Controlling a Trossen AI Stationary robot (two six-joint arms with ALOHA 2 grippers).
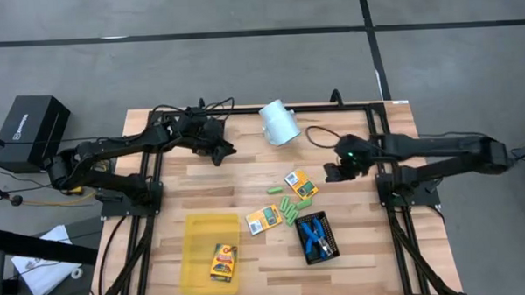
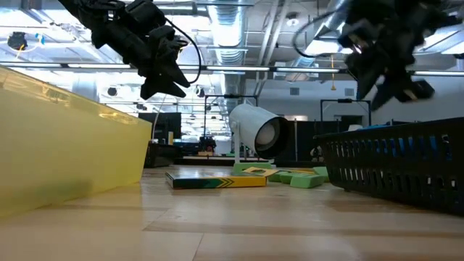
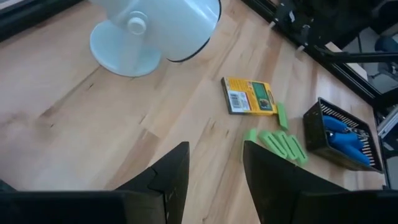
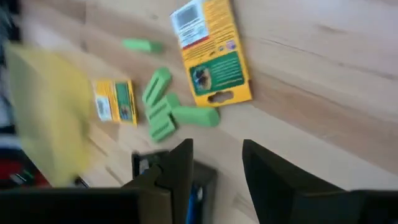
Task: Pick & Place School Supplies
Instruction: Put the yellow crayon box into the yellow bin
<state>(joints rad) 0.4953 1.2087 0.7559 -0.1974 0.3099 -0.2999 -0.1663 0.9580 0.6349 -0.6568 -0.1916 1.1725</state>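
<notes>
Table: wooden table [image 1: 246, 179] on a grey floor, with a dark arm at each side.
Right gripper: right gripper [image 1: 335, 171] hangs in the air over the far right part of the wood. Its two fingers stand apart with a gap between them, and nothing is in that gap.
Closest thing: an orange-yellow box [image 1: 300, 183] lies flat just beside the right gripper, toward the middle. The right wrist view shows it close ahead of the fingers, not touched.
A bit farther: little green pieces [image 1: 291, 209] sit in a bunch near the middle, with one more green piece [image 1: 272, 192] lying alone. A second box [image 1: 264, 219] lies flat right beside the bunch.
Black tray: black mesh tray [image 1: 317, 237] is near the front, and the blue-handled tools [image 1: 314, 234] lie inside it.
Yellow tray: yellow tray [image 1: 210, 248] is at the front left, with a third box [image 1: 222, 263] already in it.
Lamp: white lamp stands on its round base at the back.
Left gripper: left gripper [image 1: 224, 152] waits up in the air at the back left, fingers apart and empty.
Step now: it looks like the right arm is getting ready to pick up the close box.
Next move: go down over the box, put one finger on each side, then squeeze. The box is flat and thin, so the fingers need to get very low.
</notes>
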